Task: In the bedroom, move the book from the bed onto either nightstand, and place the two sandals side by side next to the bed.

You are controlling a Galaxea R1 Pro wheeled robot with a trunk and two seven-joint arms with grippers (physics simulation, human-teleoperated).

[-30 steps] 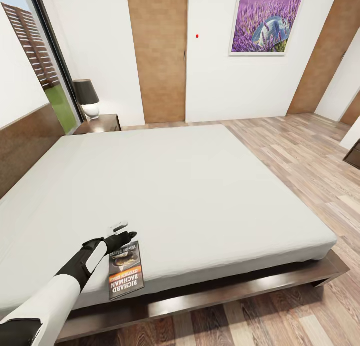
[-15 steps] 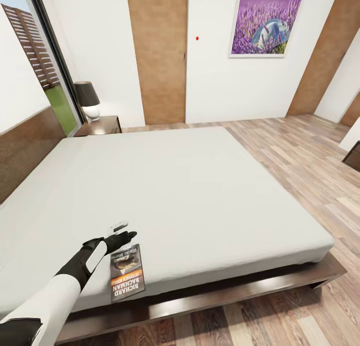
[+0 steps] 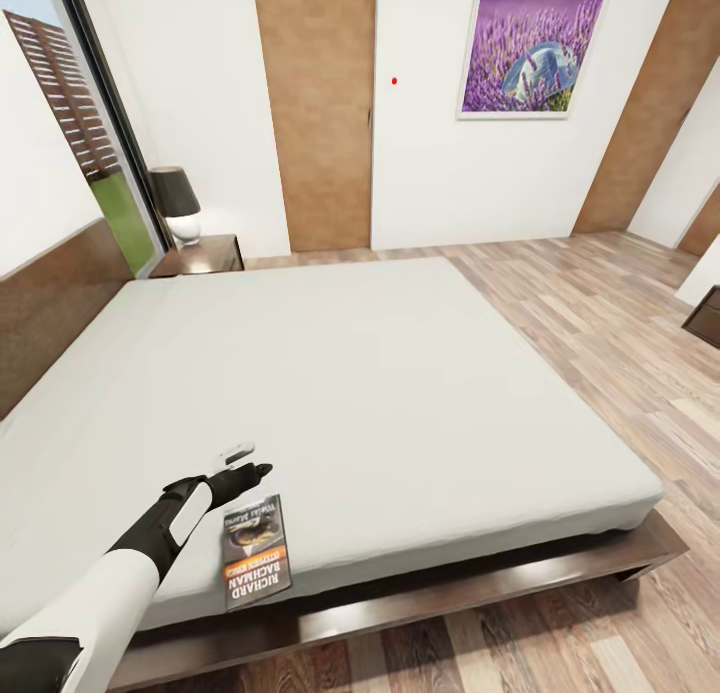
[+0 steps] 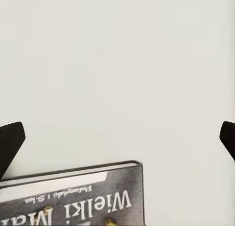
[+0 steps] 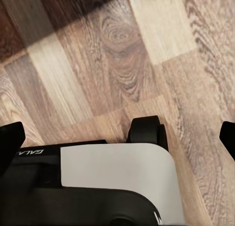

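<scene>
Near the front edge of the very large low bed (image 3: 400, 373), with its plain off-white mattress on a dark brown wooden platform, lies the small thin paperback book (image 3: 256, 550), dark-covered with an orange band and white lettering "RICHARD BACHMAN". It rests flat on the mattress. The left claw (image 3: 243, 467) hovers over the mattress just beyond the book's far end, its two fingers spread apart and gripping nothing; in the left wrist view the dark fingertips (image 4: 11, 140) sit wide at either side, with the top edge of the book (image 4: 88, 196) between them.

Beyond the bed's far corner, by the headboard, stands the small square dark reddish-brown nightstand (image 3: 203, 256), carrying a lamp (image 3: 178, 203) with a dark shade. A framed purple lavender picture (image 3: 530, 51) hangs on the white wall.

The right claw (image 5: 117, 135) hangs released above the light wood-plank floor (image 5: 161, 64), beside the robot's white base (image 5: 112, 177).
</scene>
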